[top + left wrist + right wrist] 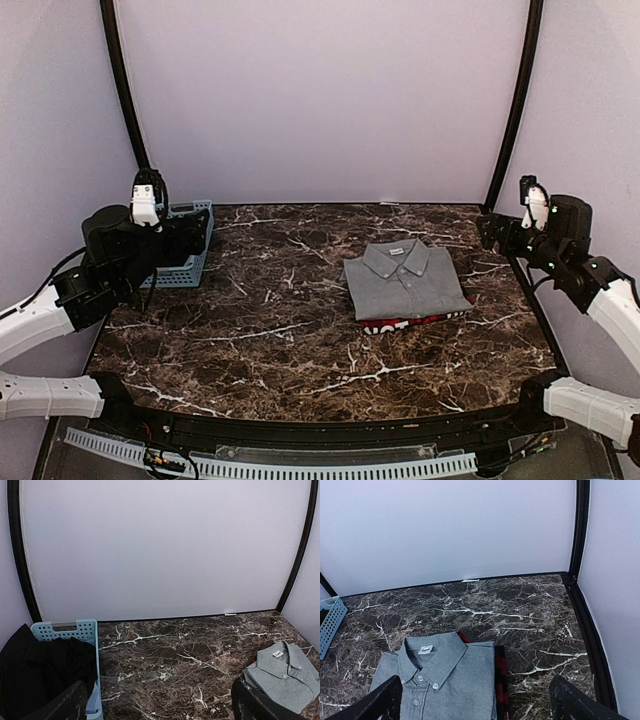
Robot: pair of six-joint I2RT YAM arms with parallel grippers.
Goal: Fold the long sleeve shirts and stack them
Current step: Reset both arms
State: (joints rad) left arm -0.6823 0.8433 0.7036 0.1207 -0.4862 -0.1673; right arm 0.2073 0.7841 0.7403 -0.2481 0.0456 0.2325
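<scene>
The grey shirt [405,280], collared and buttoned, lies folded on the marble table right of centre. It rests on top of the folded red-and-black plaid shirt [420,321], whose edge with white lettering shows at the front. The grey shirt also shows in the right wrist view [450,680] with the plaid edge [501,677] beside it, and in the left wrist view [285,675]. My left gripper [190,240] is raised at the far left, open and empty. My right gripper [492,232] is raised at the far right, open and empty. Both are apart from the shirts.
A light blue perforated basket [190,262] stands at the back left under my left gripper, with dark cloth inside [45,665]. Black frame posts [515,100] stand at the back corners. A white wall closes the back.
</scene>
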